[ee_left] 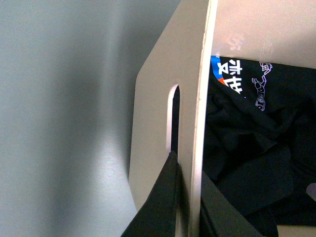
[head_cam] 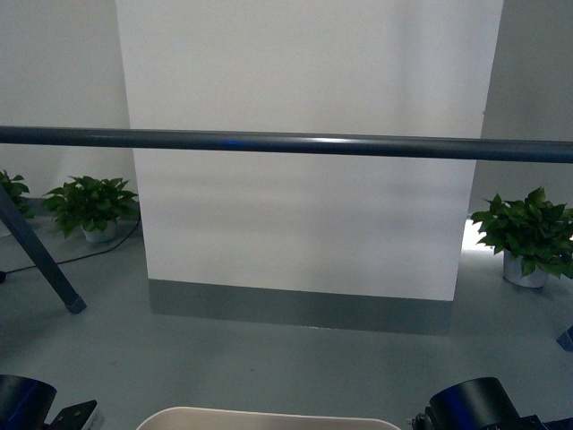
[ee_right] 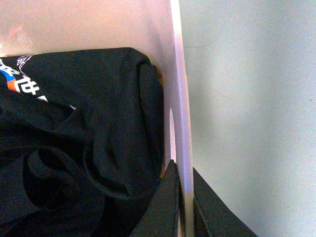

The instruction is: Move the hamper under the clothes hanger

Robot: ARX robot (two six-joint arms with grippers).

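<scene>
Hamper (head_cam: 269, 419) sits low on my side of the clothes hanger (head_cam: 286, 143), not yet under it, I judge. Left tool (ee_left: 190, 173) and right tool (ee_right: 185, 173) each pinch a hamper wall; the push forward remains.

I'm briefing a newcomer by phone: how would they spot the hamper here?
Start at the long grey rack bar across the white wall panel; look straight down to the floor nearest the robot. The hamper is the beige round-cornered bin there, holding black printed clothing, unlike the white-potted plants.
</scene>
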